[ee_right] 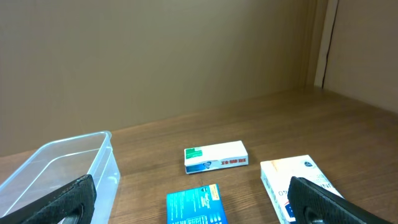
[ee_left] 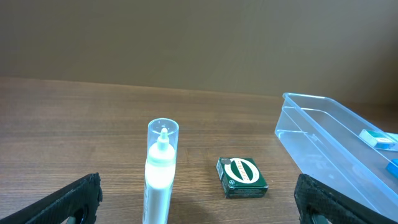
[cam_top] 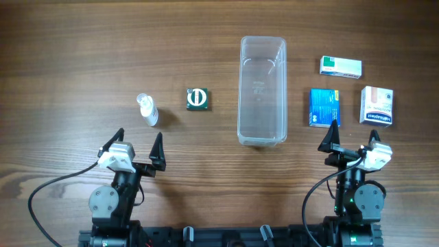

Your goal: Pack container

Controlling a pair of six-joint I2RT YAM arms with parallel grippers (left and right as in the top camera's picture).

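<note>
Container [cam_top: 261, 89] untouched; left tool [cam_top: 140, 134], right tool [cam_top: 354, 130] spread wide, holding nothing.

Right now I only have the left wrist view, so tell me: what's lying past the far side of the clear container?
Observer: Three small boxes lie beyond the container: a green-and-white box, a blue box and a white-and-orange box.
Operator: Is anything inside the container?
Observer: No. From overhead it is empty, and all three boxes lie outside it.
Operator: And the right end effector?
Observer: The right end effector is open and holds nothing. It sits on the near side of the blue box.
</note>
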